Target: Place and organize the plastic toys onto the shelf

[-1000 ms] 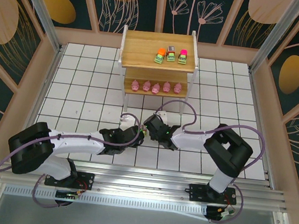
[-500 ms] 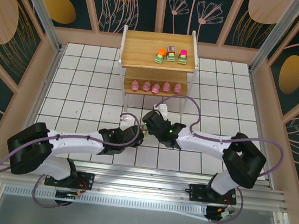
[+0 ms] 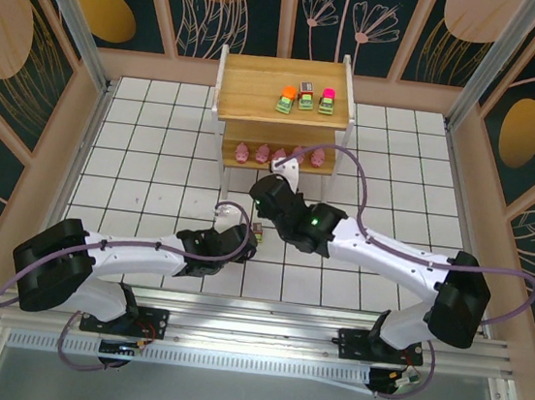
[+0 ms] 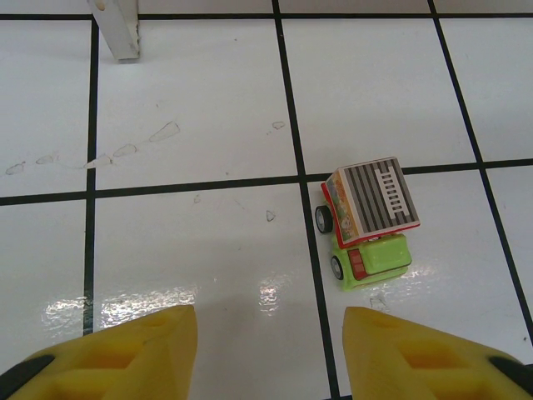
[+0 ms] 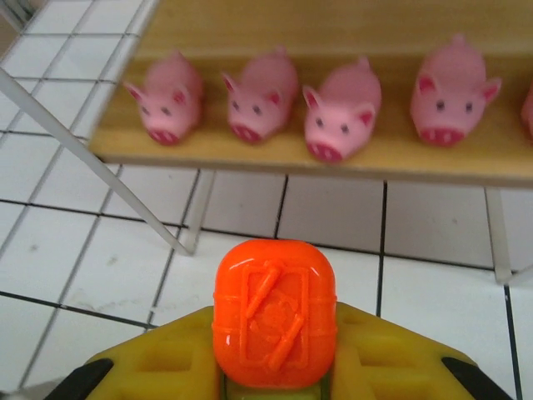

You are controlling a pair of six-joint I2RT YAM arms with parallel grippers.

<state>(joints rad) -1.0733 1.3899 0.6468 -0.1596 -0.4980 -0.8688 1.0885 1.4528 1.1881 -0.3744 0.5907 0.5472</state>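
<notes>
My right gripper (image 5: 275,337) is shut on a green toy vehicle with an orange top (image 5: 275,310), held in the air just in front of the shelf's (image 3: 262,87) lower tier. Several pink pigs (image 5: 341,110) stand in a row on that tier (image 5: 275,156). Three more vehicles (image 3: 306,98) sit on the top tier. From above, the right gripper (image 3: 288,176) is close to the shelf's front edge. My left gripper (image 4: 271,358) hangs open over the floor with nothing between its yellow fingers (image 4: 125,354). A green vehicle with a grey striped top (image 4: 369,218) lies just ahead and to the right of it.
The shelf's thin white legs (image 5: 196,210) and a slanted brace (image 5: 83,150) stand in front of the right gripper. A white leg foot (image 4: 117,29) is on the tiles ahead of the left gripper. Patterned walls enclose the white tiled floor (image 3: 135,164).
The right arm has stretched forward and left toward the shelf, carrying the orange-topped vehicle up to the lower tier. The left arm has stayed put.
</notes>
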